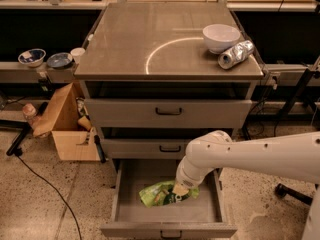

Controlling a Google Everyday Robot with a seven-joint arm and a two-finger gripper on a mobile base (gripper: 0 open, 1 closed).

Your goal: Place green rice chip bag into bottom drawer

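Note:
The green rice chip bag (161,193) is held in the gripper inside the open bottom drawer (131,210), near its middle. My white arm reaches in from the right and bends down into the drawer. The gripper (181,188) is at the bag's right end, mostly hidden under the arm's wrist. The two upper drawers (168,112) are pushed in.
On the cabinet top (150,39) stand a white bowl (220,37) and a crumpled silver foil bag (236,54) at the right. A cardboard box (65,124) sits on the floor left of the cabinet. Bowls (32,57) rest on a low shelf at left.

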